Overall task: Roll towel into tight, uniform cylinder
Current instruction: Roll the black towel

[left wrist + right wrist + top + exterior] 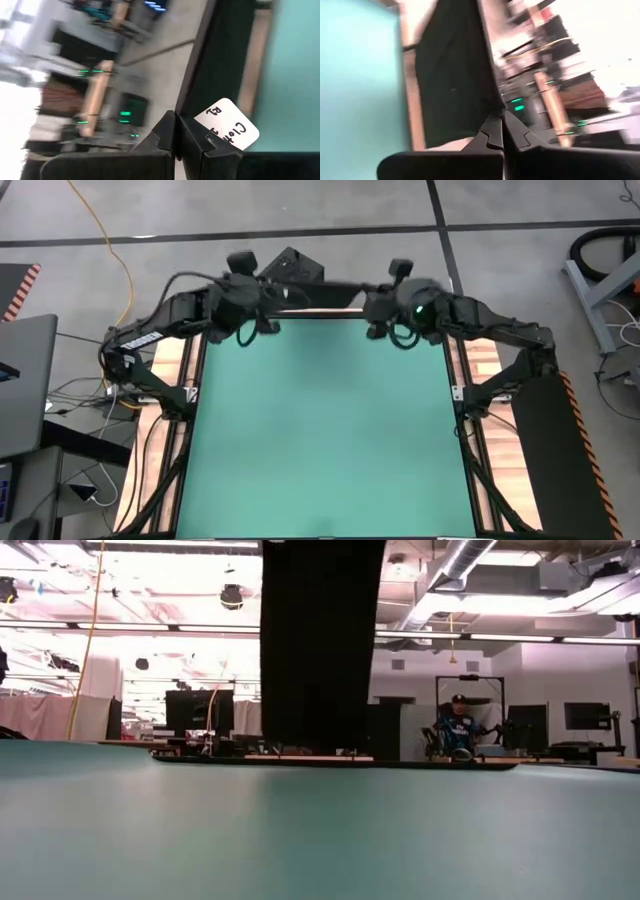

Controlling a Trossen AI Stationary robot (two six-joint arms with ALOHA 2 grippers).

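Observation:
The black towel [322, 650] hangs as a flat sheet above the far edge of the green mat [320, 430], held up between my two grippers. From above it shows as a dark band [320, 286]. My left gripper [268, 296] is shut on its top edge beside the small white tag [227, 125]. My right gripper [372, 302] is shut on the other top corner. The towel's lower edge [322, 752] reaches down to about mat level; whether it touches the mat I cannot tell. My left gripper [178, 135] pinches the towel's top edge [192, 107] between its two fingers, right beside the white tag. The towel [220, 55] hangs below the hold, spread toward the other gripper. My right gripper [502, 127] pinches the towel's other top corner [487, 107] between its two fingers. The cloth [452, 75] hangs below it as a flat sheet.
A black ribbed box [290, 265] stands just beyond the table's far edge, behind the grippers. Wooden table borders [170, 370] run along both sides of the mat. A person [457, 730] sits far back in the room.

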